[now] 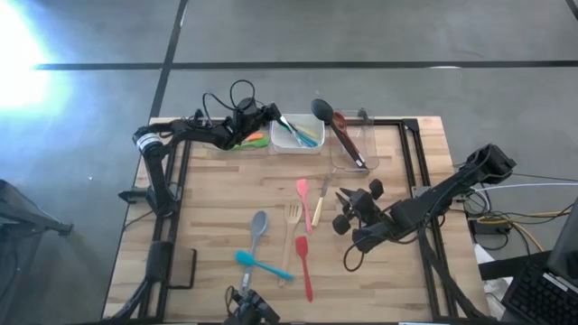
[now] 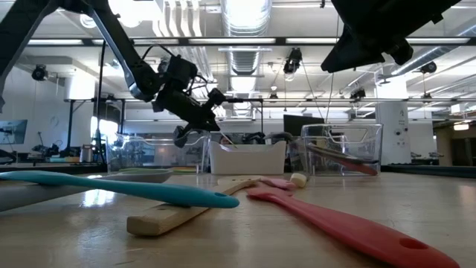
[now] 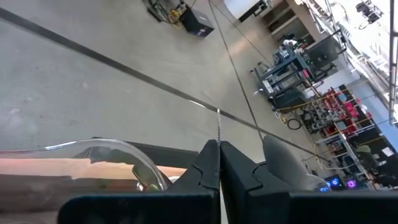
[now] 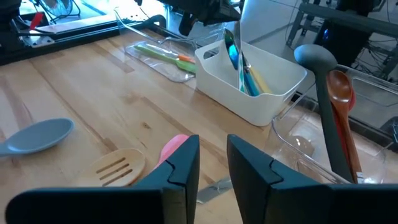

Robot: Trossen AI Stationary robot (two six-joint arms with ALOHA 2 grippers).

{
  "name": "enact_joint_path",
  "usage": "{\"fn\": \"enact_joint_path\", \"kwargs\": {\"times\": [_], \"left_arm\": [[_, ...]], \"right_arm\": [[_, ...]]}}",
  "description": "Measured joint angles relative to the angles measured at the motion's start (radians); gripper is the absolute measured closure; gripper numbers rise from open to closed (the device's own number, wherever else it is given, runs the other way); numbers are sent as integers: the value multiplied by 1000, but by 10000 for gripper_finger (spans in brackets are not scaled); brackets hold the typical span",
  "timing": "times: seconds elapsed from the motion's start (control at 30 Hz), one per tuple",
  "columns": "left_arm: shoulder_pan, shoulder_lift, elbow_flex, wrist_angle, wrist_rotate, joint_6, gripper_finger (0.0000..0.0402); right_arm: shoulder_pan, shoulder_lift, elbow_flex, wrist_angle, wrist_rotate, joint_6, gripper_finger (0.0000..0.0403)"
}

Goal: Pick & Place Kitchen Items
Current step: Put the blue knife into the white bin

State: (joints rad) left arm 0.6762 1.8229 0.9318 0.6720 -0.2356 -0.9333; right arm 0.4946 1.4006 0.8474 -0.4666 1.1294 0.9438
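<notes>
The utensils are slim and long-handled. Loose on the bare wood in front of the white tub lie a pink spatula, a wooden fork, a grey spoon, a teal spatula and a red spatula, spread out and mostly apart from one another. The teal one crosses the base of the fork's handle.

My right claw hangs over the table just beside the pink spatula, on the side away from the grey spoon. Its fingers stand a narrow gap apart and hold nothing. Through that gap I see a knife's metal blade on the boards.

My left claw is pinched fully shut above the far rim of the white tub, a thin metal utensil between its fingers.

The white tub is opaque, straight-walled plastic and holds teal and yellow handles leaning on end. To one side sits a clear tub with a black ladle and a brown spoon slanting out over its rim; to the other, a shallow clear tray with green and orange pieces lying flat.

The tabletop is pale planked wood, matte, framed by dark rails. There is open board between the tubs and the loose utensils.
</notes>
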Motion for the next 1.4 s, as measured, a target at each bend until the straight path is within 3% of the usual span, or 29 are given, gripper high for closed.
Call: {"fn": "enact_joint_path", "kwargs": {"times": [0.37,0.87,1.2,1.4], "left_arm": [[0,0,0,1,9,11,333],[2,-7,0,8,82,-10,172],[6,-75,-1,-56,117,99,166],[6,-121,56,-274,118,193,168]], "right_arm": [[0,0,0,0,-1,-1,327],[0,0,0,1,-6,-1,322],[0,0,0,1,-13,-1,331],[0,0,0,2,-13,-1,321]]}}
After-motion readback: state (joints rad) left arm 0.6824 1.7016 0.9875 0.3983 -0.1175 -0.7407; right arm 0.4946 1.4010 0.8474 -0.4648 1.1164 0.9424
